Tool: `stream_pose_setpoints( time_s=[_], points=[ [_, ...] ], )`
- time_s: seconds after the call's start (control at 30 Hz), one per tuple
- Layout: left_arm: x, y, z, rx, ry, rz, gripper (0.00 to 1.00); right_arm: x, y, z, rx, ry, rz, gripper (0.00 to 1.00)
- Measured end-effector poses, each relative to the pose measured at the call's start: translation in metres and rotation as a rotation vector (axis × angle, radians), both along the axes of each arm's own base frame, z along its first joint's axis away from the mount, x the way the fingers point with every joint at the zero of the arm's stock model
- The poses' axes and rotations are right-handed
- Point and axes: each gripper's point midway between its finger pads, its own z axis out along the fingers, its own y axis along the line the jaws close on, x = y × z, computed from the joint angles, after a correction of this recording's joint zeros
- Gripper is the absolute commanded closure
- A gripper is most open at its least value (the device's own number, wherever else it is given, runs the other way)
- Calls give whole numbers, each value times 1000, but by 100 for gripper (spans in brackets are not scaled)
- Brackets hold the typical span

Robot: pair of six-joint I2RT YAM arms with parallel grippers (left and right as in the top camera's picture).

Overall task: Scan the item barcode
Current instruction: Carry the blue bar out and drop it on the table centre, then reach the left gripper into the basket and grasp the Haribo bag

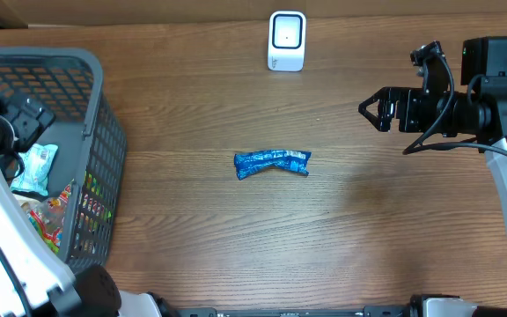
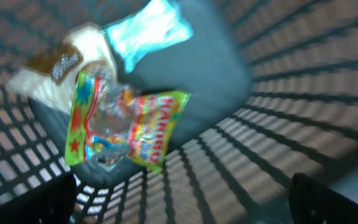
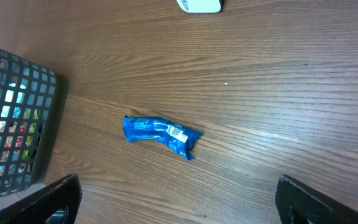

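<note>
One worktop (image 1: 192, 79) carried one basket (image 1: 95, 132) at 9 o'clock with three packets (image 2: 123, 124) under the open-fingered left hand (image 2: 182, 202), the right hand (image 3: 178, 200) likewise apart at 3, one blue packet (image 1: 272, 163) central amid open room, one scanner (image 1: 286, 40) at the 12 edge.

The left arm (image 1: 3, 220) leans over the gray basket (image 1: 95, 97). Its wrist is bent downward, so the left tool (image 1: 23, 116) hangs above the basket. Its fingers (image 2: 39, 202) stand wide apart at the lower corners of the wrist view, gripping nothing. The right arm (image 1: 504, 189) stands well apart from the basket, at the opposite side of the tabletop (image 1: 236, 246). Its forearm is level and the right tool (image 1: 370, 110) points toward the basket, jaws spread wide and empty.
</note>
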Motion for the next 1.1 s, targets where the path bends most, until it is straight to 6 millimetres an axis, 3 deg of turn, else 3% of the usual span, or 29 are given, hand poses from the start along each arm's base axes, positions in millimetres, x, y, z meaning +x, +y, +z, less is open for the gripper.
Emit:
stream_pose_setpoints(
  time_s=[0.03,0.2,0.3,0.43,0.47,0.5,0.53,0.6,0.77,0.87,0.93,1.03,1.1],
  points=[
    [-4,10,-32,-40,57,40,0,-1,0,0,0,3,0,0],
    [-27,14,-130,-153,217,116,1,-2,0,-1,0,10,0,0],
    [-22,14,-172,-158,196,101,2,-2,0,-1,0,9,0,0],
    [-35,2,-224,-193,230,84,6,-2,0,-1,0,9,0,0],
    [-35,3,-233,-179,222,81,16,-2,0,-1,0,10,0,0],
    [-36,3,-238,-175,222,82,34,-2,0,-1,0,11,0,0],
    [-37,4,-242,-166,219,79,62,-2,0,-1,0,9,0,0],
    [-40,3,-249,-158,227,79,96,-2,0,-1,0,9,0,0],
    [-41,2,-243,-162,236,70,96,-2,0,-1,0,10,0,0],
    [-45,0,-220,-193,291,62,96,-2,0,-1,0,9,0,0],
    [-34,8,-188,-174,269,44,96,-2,0,-1,0,9,1,0],
    [-3,29,-102,-66,130,2,96,-2,0,-1,0,11,0,0],
    [5,33,-46,-2,47,-32,96,-2,0,-1,0,10,0,0]
  ],
)
